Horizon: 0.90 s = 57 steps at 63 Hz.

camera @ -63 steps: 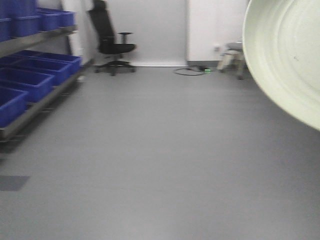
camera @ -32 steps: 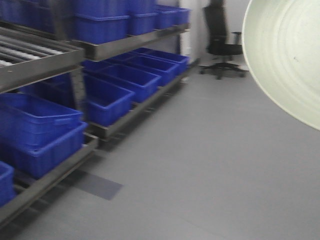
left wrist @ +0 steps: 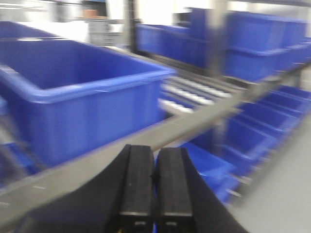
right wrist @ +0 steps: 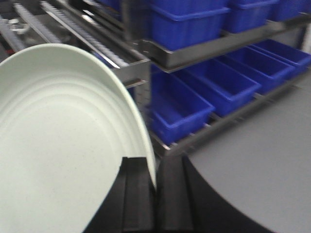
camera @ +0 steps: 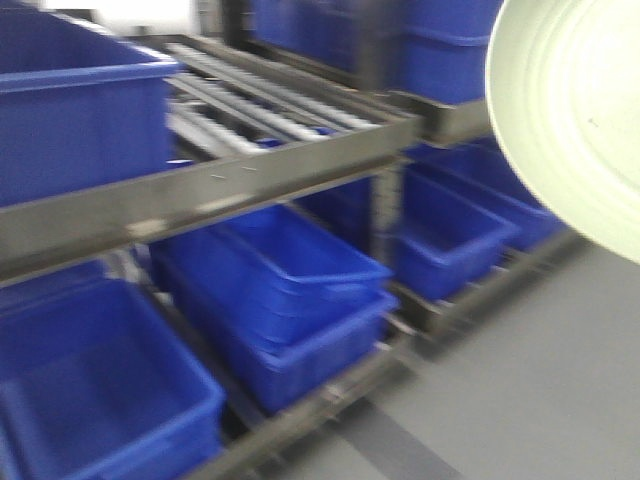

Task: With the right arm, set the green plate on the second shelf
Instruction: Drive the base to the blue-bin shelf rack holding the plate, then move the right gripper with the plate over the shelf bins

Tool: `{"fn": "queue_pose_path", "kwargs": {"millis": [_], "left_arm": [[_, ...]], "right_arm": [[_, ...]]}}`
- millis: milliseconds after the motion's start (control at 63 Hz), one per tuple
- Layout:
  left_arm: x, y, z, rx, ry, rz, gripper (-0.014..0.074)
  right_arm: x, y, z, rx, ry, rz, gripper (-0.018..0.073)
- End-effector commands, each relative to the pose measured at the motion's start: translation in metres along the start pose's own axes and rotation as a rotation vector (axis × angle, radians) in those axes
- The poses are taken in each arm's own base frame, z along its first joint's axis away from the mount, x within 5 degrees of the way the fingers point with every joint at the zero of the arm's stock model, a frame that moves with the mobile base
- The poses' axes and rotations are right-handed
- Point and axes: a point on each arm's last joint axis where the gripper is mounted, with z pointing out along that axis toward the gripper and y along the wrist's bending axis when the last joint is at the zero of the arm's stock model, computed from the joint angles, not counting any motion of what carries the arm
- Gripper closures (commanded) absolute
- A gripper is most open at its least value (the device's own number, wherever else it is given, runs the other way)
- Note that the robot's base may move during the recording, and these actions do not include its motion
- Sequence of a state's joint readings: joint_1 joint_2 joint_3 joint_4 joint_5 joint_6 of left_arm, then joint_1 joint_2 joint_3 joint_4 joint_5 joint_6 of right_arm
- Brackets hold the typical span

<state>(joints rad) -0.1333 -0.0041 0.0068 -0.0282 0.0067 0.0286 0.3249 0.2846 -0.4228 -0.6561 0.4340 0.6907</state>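
Note:
The pale green plate (right wrist: 58, 141) fills the left of the right wrist view, held on edge. My right gripper (right wrist: 154, 167) is shut on its rim, one black finger on each face. In the front view the same green plate (camera: 575, 110) hangs large at the upper right, in front of the rack; the gripper holding it is out of frame there. The shelf rack's roller level (camera: 260, 110) lies ahead at mid height, behind a grey front rail (camera: 230, 195). My left gripper (left wrist: 155, 167) is shut with nothing between its fingers, facing the rack.
Blue bins fill the rack: a large one (left wrist: 82, 92) on the roller level at left, several (camera: 290, 300) on the bottom level, more (right wrist: 187, 24) on the upper level. Grey floor (camera: 540, 400) lies at the lower right.
The front view has swung left from open floor and an office chair to face the rack close up. The plate keeps its place in the frame, still held.

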Motion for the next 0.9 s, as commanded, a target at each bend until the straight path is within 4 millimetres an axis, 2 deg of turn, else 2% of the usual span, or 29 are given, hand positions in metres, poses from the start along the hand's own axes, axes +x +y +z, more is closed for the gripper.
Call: {"fn": "queue_pose_path", "kwargs": {"millis": [0, 889], "left_arm": [[0.005, 0.0001, -0.0006, -0.001, -0.059, -0.008, 0.0466], [0.005, 0.0001, -0.0006, -0.001, -0.059, -0.008, 0.0466]], "right_arm": [[-0.0166, 0.0042, -0.0016, -0.039, -0.094, -0.019, 0.0536], [-0.0166, 0.0042, -0.0017, -0.04, -0.095, -0.019, 0.0536]]}}
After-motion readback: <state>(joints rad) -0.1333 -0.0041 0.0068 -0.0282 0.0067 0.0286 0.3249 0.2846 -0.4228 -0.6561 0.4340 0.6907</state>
